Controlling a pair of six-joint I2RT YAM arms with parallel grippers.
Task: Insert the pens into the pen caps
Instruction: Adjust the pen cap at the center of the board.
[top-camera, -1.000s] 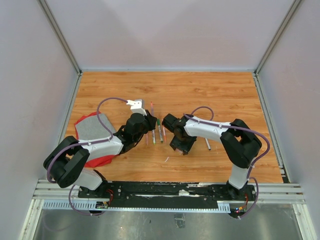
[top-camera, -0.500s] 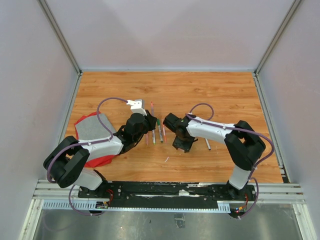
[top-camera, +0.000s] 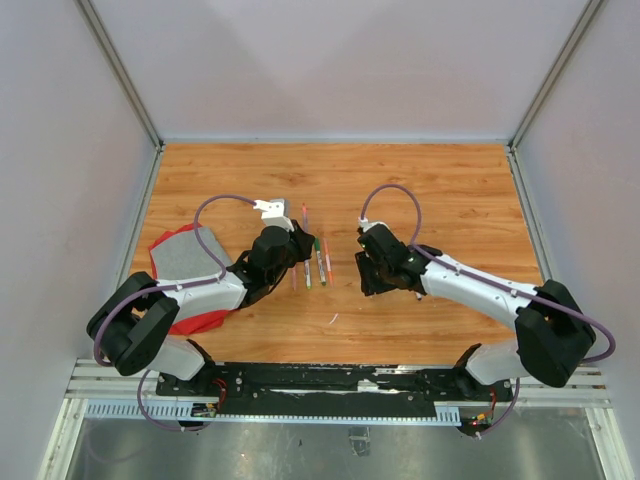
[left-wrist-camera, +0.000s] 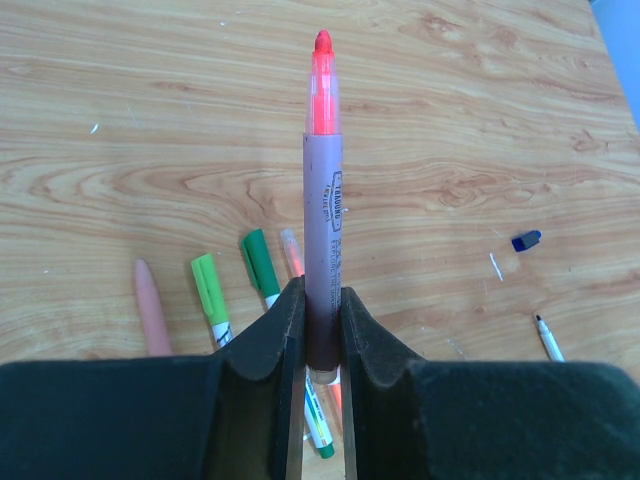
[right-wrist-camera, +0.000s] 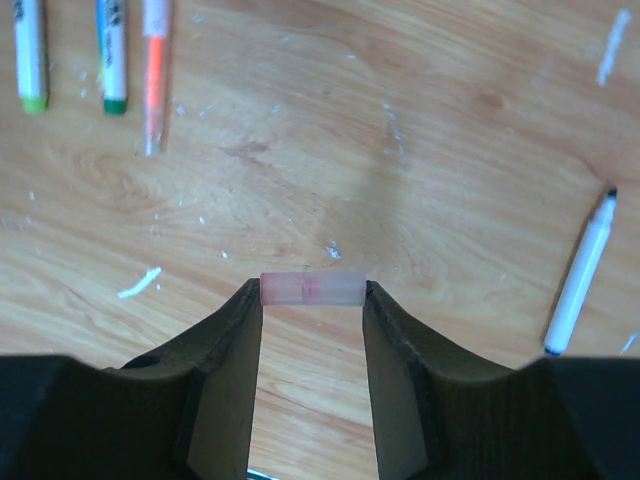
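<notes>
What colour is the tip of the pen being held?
The pen tip is bright red, clearest in the left wrist view.

Wooden table (top-camera: 450, 190): pens (top-camera: 319, 265) in row mid-table, red-grey cloth (top-camera: 180, 255) left, white pen (right-wrist-camera: 581, 283) apart.

**Both arms in, both jaws loaded**

We are reaching our left arm (top-camera: 190, 292) in from the left of the pen row (top-camera: 316, 262), with the left gripper (left-wrist-camera: 322, 300) clamping a pen (left-wrist-camera: 323, 190). We are stretching our right arm (top-camera: 470, 285) low to the row's right, with the right gripper (right-wrist-camera: 312, 300) pinching a cap (right-wrist-camera: 312, 289) endwise.
</notes>
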